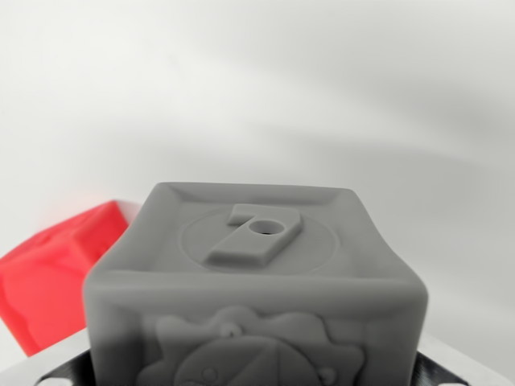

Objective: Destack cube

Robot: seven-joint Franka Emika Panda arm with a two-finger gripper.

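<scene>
Fingers barely show: only dark slivers at the bottom corners of the wrist view, so I cannot tell for certain whether they clamp anything; grey cube (256,281) fills the frame centre right up against the camera, raised "7" on its upper face, which suggests it sits between them; red cube (60,273) lies low at the wrist view's left, apart from the grey one; likely carry step after the lift; next move needs a clear spot on the white surface (322,96), gentle descent, then release.
</scene>
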